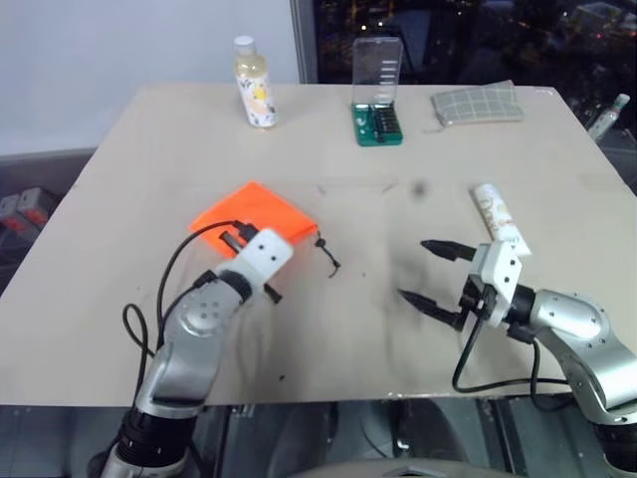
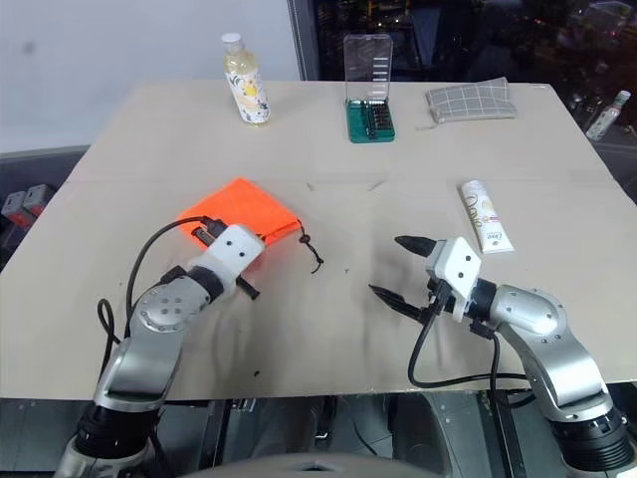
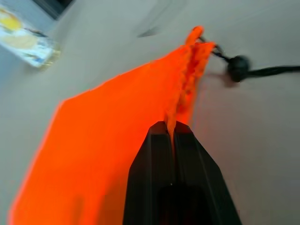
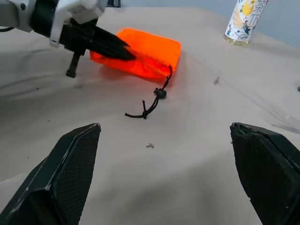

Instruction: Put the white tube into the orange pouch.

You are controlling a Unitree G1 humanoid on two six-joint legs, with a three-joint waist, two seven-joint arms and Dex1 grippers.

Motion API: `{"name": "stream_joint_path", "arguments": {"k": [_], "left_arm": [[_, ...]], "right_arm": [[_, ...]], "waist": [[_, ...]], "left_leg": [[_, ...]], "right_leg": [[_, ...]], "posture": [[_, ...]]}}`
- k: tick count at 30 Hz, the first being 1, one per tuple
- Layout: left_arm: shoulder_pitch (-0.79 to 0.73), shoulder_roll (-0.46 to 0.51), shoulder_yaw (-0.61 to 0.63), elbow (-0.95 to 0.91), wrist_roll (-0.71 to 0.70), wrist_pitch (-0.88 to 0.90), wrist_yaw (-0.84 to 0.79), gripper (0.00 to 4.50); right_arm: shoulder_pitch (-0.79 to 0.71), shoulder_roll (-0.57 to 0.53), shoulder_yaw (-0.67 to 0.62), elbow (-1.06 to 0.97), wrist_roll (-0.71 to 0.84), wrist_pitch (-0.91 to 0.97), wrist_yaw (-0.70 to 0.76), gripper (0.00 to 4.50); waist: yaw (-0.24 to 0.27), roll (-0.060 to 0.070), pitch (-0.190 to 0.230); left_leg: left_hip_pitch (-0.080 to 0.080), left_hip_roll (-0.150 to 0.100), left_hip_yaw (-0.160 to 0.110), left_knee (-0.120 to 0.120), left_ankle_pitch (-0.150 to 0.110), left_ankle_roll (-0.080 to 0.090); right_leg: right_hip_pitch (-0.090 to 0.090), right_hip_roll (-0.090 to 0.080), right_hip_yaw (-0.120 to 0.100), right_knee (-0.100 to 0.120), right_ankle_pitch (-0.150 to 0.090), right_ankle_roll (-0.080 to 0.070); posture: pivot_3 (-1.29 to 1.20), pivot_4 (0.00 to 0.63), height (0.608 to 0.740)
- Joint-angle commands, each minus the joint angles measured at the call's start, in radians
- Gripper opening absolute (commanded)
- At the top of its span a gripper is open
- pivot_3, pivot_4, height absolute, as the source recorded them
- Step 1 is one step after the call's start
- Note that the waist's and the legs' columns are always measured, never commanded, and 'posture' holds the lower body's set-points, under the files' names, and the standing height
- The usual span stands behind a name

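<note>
Stage: While the white tube (image 2: 486, 216) lay untouched on the table (image 2: 328, 149), only the first part of the task — taking hold of the bag — appeared to be in hand.

Left gripper: The left gripper (image 3: 172, 133) was seen closed, its two black fingers pinched on the gathered edge of the orange pouch (image 2: 239, 211); in the left wrist view a fold of orange fabric was caught between the fingertips.

Pouch: It was found left of centre in the right eye view, flat on the table, with its dark cord (image 2: 313, 252) trailing toward the middle of the frame. Its mouth was judged not yet spread; no opening could be made out.

Right gripper: The right gripper (image 2: 401, 267) was seen wide open and empty, at the lower right of the right eye view, with its fingers pointed toward the frame's centre.

Tube: It was placed right of centre in the right eye view, above the right gripper and apart from it, well away from the pouch.

Done: The pouch edge was gripped — nothing more could be credited.

Left: The tube was still to be picked up, the pouch mouth opened, and the tube slid inside.

Others: A clear bottle (image 2: 244, 84), a green bit case (image 2: 370, 112) and a grey checked pouch (image 2: 470, 101) were set along the far edge, at the top of the frame.
</note>
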Motion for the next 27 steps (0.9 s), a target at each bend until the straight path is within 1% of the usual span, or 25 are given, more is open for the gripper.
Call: {"name": "stream_joint_path", "arguments": {"k": [1,2,3,4,5,8,9,11,13,15,21,22,27], "left_arm": [[-0.013,0.020,0.064,-0.018,-0.088,-0.029,-0.048,0.56],[-0.011,0.028,0.066,-0.017,-0.107,-0.035,-0.066,0.76],[-0.005,0.053,0.073,-0.018,-0.129,-0.040,-0.101,1.25],[-0.003,0.062,0.102,-0.007,-0.233,-0.040,-0.193,1.71],[-0.002,0.068,0.123,0.002,-0.313,-0.040,-0.259,1.71],[0.010,0.190,0.188,0.093,-0.386,-0.169,-0.411,1.71],[0.007,0.232,0.199,0.138,-0.387,-0.232,-0.446,1.71],[-0.003,0.296,0.202,0.206,-0.401,-0.298,-0.512,1.71],[-0.027,0.360,0.183,0.289,-0.390,-0.381,-0.577,1.71],[-0.067,0.402,0.157,0.371,-0.370,-0.450,-0.617,1.71],[-0.239,0.420,0.053,0.603,-0.285,-0.625,-0.663,1.71],[-0.279,0.418,0.028,0.655,-0.269,-0.665,-0.679,1.71],[-0.405,0.404,-0.060,0.829,-0.255,-0.779,-0.791,1.71]], "right_arm": [[0.002,0.006,-0.012,-0.034,-0.005,-0.023,-0.011,4.50],[0.002,0.008,-0.010,-0.033,-0.007,-0.025,-0.011,4.50],[0.002,0.010,-0.011,-0.034,-0.009,-0.026,-0.014,4.50],[0.004,0.011,-0.012,-0.036,-0.012,-0.028,-0.015,4.50],[0.006,0.011,-0.013,-0.037,-0.014,-0.030,-0.016,4.50],[0.015,0.011,-0.017,-0.039,-0.014,-0.033,-0.019,4.50],[0.018,0.012,-0.016,-0.040,-0.015,-0.035,-0.020,4.50],[0.022,0.016,-0.015,-0.043,-0.017,-0.036,-0.025,4.50],[0.025,0.025,-0.008,-0.045,-0.022,-0.037,-0.034,4.50],[0.028,0.037,-0.002,-0.049,-0.028,-0.039,-0.043,4.50],[0.049,0.063,0.010,-0.066,-0.050,-0.044,-0.077,4.50],[0.054,0.068,0.010,-0.070,-0.054,-0.045,-0.085,4.50],[0.071,0.086,0.018,-0.088,-0.073,-0.047,-0.114,4.50]], "waist": [[0.000,0.000,0.000],[0.000,0.000,0.000],[0.000,0.000,0.000],[0.000,0.000,0.000],[0.000,0.000,0.000],[-0.002,0.000,0.000],[-0.002,0.000,0.000],[-0.001,0.000,0.000],[0.000,0.000,0.000],[0.001,0.000,0.000],[-0.001,0.000,0.000],[-0.001,0.000,0.000],[-0.004,0.000,0.000]], "left_leg": [[0.000,0.000,0.000,0.000,0.000,0.000],[0.000,0.000,0.000,0.000,0.000,0.000],[0.000,0.000,0.000,0.000,0.000,0.000],[0.000,0.000,0.000,0.000,0.000,0.000],[0.000,0.000,0.000,0.000,0.000,0.000],[0.000,0.000,0.001,0.000,0.000,0.000],[0.000,0.001,0.001,0.000,0.000,0.000],[0.001,0.001,0.001,0.000,0.000,0.000],[0.001,0.001,0.002,0.000,0.000,0.000],[0.001,0.001,0.003,0.000,0.000,0.000],[0.000,0.001,0.003,0.000,0.000,0.000],[0.000,0.001,0.004,0.000,0.000,0.000],[0.000,0.001,0.005,0.000,0.000,0.000]], "right_leg": [[0.000,0.000,0.000,0.000,0.000,0.000],[0.000,0.000,0.000,0.000,0.000,0.000],[0.000,0.000,0.000,0.000,0.000,0.000],[0.000,0.000,0.000,0.000,0.000,0.000],[0.000,0.000,0.000,0.000,0.000,0.000],[0.000,0.000,0.000,0.000,-0.002,-0.003],[0.000,0.001,0.001,0.000,-0.002,-0.004],[-0.001,0.001,0.001,0.000,-0.002,-0.006],[-0.001,0.001,0.001,0.000,-0.002,-0.006],[-0.001,0.000,0.001,0.000,-0.002,-0.006],[-0.001,0.000,0.001,0.000,-0.001,-0.006],[-0.001,0.000,0.003,0.000,0.000,-0.003],[-0.001,0.003,0.002,0.001,0.001,-0.002]], "posture": [[0.00,0.150,0.740],[0.00,0.150,0.740],[0.00,0.150,0.740],[0.00,0.150,0.740],[0.00,0.150,0.740],[0.00,0.150,0.740],[0.00,0.150,0.740],[0.00,0.150,0.740],[0.00,0.150,0.740],[0.00,0.150,0.740],[0.00,0.150,0.740],[0.00,0.150,0.740],[0.00,0.150,0.740]]}}
